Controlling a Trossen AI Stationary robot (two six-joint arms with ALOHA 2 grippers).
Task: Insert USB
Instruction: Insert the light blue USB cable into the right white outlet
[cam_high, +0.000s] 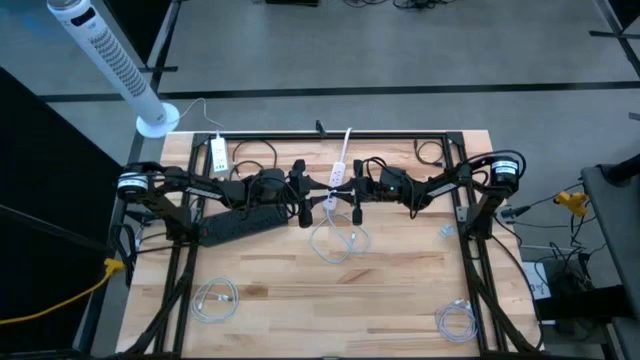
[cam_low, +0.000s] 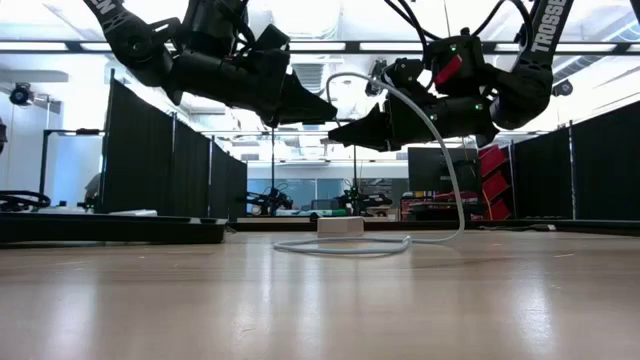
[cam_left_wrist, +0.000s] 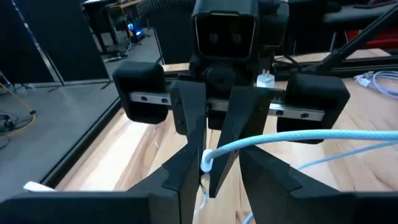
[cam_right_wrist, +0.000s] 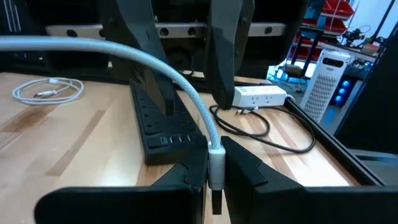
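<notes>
Pinching the white USB cable (cam_right_wrist: 186, 93) by its plug, the right end effector (cam_right_wrist: 214, 177) faces the open left end effector (cam_left_wrist: 205, 180).

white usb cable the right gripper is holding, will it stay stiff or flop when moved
Probably floppy: the white USB cable arcs down from the right gripper and its slack lies looped on the table. Likely light, since it hangs from a fingertip pinch. The trailing loop may drag.
</notes>
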